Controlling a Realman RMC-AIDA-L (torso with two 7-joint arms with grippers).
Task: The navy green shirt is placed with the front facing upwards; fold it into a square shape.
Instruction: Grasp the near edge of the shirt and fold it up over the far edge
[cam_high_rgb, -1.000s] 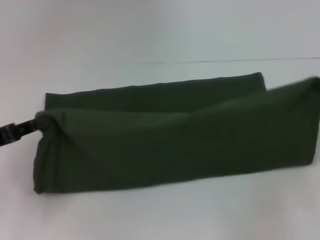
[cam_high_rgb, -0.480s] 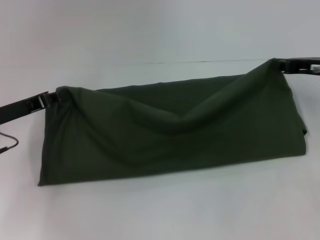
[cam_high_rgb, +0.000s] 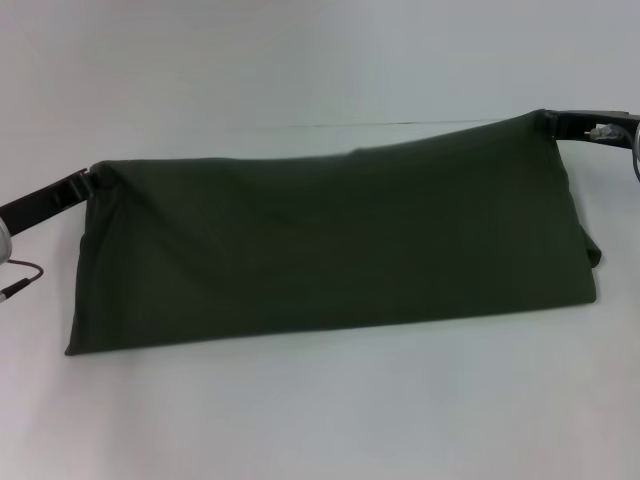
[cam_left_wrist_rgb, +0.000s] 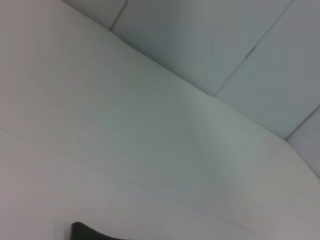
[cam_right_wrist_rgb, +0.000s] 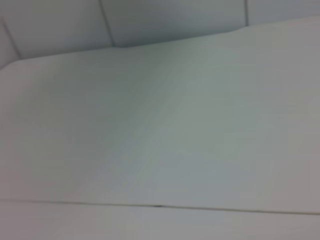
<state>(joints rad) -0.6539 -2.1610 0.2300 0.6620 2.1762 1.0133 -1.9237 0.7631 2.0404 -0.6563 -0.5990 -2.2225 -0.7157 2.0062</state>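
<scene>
1. The dark olive-green cotton shirt (cam_high_rgb: 330, 240) lies as a long band across the pale white bench (cam_high_rgb: 320, 420), plain green side showing, no lettering visible.
2. The left pincer (cam_high_rgb: 88, 182) is at the band's far corner on its own side, pinched on the cloth edge; the fabric runs straight off its tip.
3. The right pincer (cam_high_rgb: 548, 120) is nipped on the opposite far corner, held a bit higher than the left pincer.
4. Between the two pincers the top edge is pulled taut; below them the cloth slopes down to a near edge resting on the bench.
5. Both wrist views show only bare bench and wall panels.
6. Step in hand, by my read: a lengthwise fold, with the held edge carried over the band.
7. Next move calls for lowering both corners evenly, aligned with the layer beneath, before letting go.
8. After that, the long band likely needs end-to-end folds to reach a square.
</scene>
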